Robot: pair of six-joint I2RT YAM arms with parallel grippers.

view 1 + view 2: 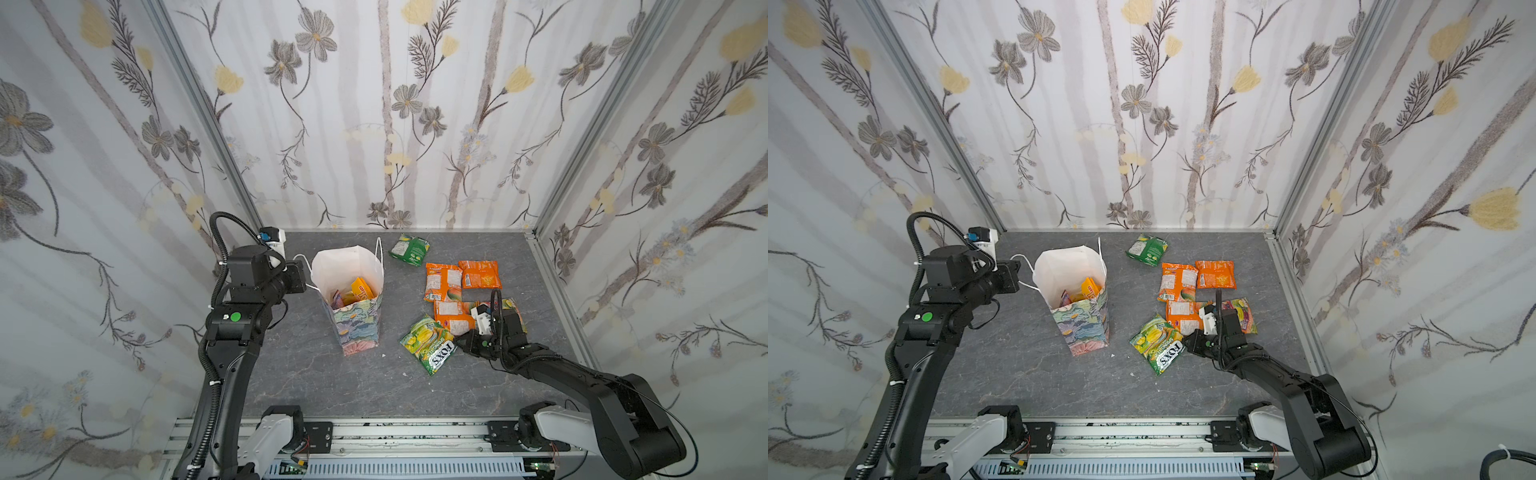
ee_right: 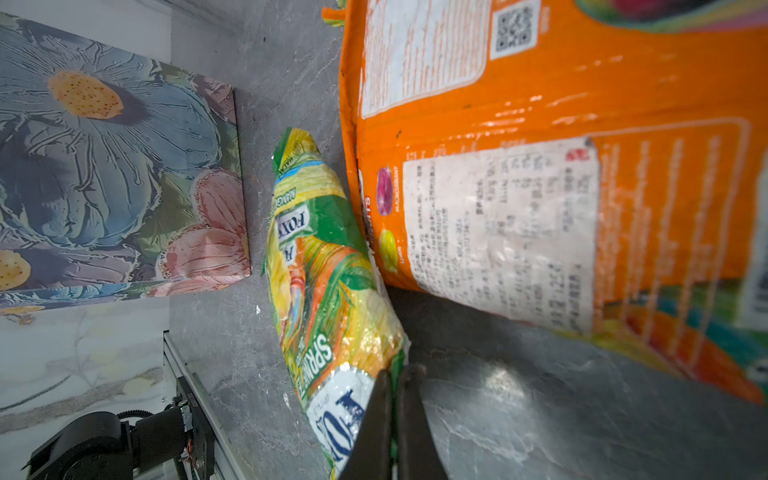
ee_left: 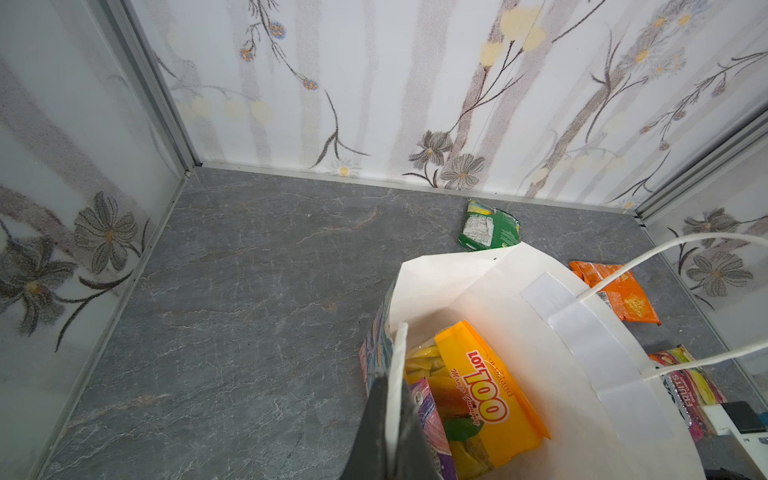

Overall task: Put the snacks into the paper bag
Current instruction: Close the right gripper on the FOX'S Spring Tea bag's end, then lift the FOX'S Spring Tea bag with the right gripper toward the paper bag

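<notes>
Left jaws clamp bag (image 3: 457, 282) handle; right jaws pinch FOX'S packet (image 2: 332, 270) beside it, against orange packet (image 2: 540, 187); LOT 100 packet (image 3: 486, 395) inside.

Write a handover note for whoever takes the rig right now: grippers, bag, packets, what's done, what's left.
Left gripper: shut on the paper bag handle; the bag stands upright and open.
Right gripper: shut on an edge of the green-yellow FOX'S packet, which lies on the table right of the bag.
Done: at least a yellow packet and a purple packet are in the bag.
Left: the gripped packet, the green packet at the back, three orange packets, and a multicoloured packet partly under the right arm.
</notes>
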